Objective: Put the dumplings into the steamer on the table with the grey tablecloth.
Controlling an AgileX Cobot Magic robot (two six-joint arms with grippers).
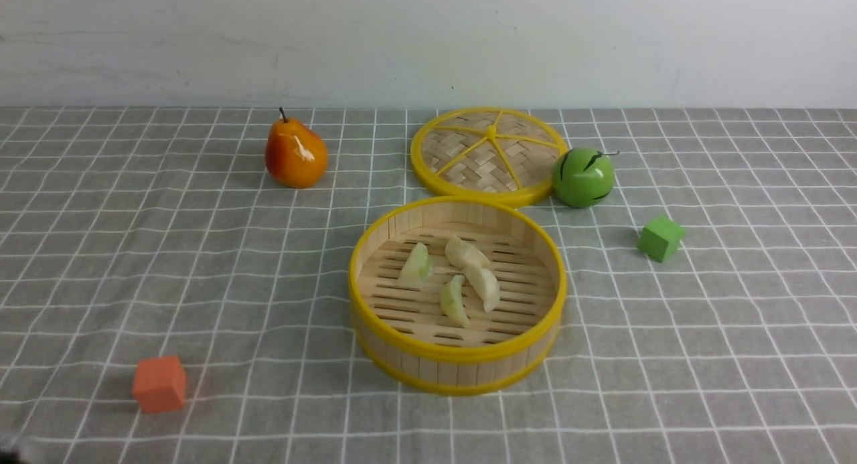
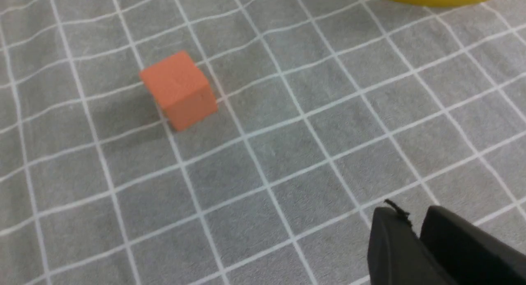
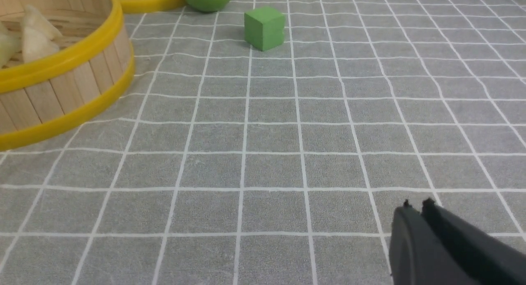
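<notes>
Grey cloth with a white grid covers the table [image 1: 100, 250], and going left to right across it the first thing is the orange cube [image 1: 159, 383] at about eight o'clock from the steamer [image 1: 457, 367], well apart from it. The left gripper [image 2: 415, 225] hangs low over bare cloth near that cube, its jaws nearly together with only a thin slit between them and nothing held. Next comes an orange pear [image 1: 295, 154] at roughly eleven o'clock. The steamer sits near the middle, open-topped, and all four dumplings [image 1: 459, 278] lie on its slatted floor: two greenish, two cream, clustered close, some touching. That suggests the loading is done, which would explain both arms sitting back off the work. The woven lid [image 1: 489, 155] lies flat just beyond the steamer at twelve o'clock, likely set aside to keep the basket open. A green apple [image 1: 583, 177] touches the lid's rim, and a green cube [image 1: 661, 238] sits at two o'clock. The right gripper [image 3: 417, 213] hovers over empty cloth, jaws closed together, empty.
</notes>
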